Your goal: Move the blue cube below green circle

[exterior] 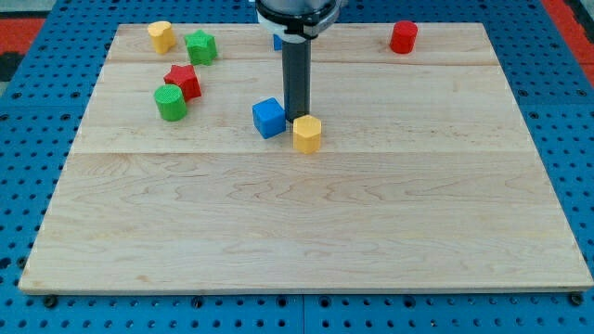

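The blue cube [268, 118] lies near the middle of the wooden board [306, 223], a little toward the view's top. The green circle block [171, 103] lies to its left, near the board's left side. My tip [298, 117] stands just right of the blue cube and right above a yellow hexagonal block [307, 134], close to both. The rod rises from the tip toward the view's top.
A red star block [184, 81] touches the green circle's upper right. A green star block [200, 46] and a yellow block [161, 35] lie at top left. A red cylinder [403, 37] lies at top right. A blue block [277, 42] is partly hidden behind the arm.
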Tool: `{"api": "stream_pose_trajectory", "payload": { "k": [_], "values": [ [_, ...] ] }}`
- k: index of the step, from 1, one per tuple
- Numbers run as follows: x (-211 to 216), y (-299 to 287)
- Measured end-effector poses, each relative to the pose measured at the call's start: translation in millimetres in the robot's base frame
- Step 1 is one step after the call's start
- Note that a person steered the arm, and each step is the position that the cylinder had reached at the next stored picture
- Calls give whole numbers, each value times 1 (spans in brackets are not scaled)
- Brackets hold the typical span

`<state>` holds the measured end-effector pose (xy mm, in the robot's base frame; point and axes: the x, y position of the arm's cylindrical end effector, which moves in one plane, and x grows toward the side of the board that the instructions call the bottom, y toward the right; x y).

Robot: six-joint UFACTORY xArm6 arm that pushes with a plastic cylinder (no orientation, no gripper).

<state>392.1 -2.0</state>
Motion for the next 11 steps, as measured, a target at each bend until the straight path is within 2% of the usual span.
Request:
{"api": "stream_pose_trajectory", "payload": {
  "k": [1,2,4,9,10,11],
  "values": [
    [7,-52],
    [-5,-100],
    [-49,-65],
    [1,-145],
    [7,-119],
    [-13,-119]
  ]
}}
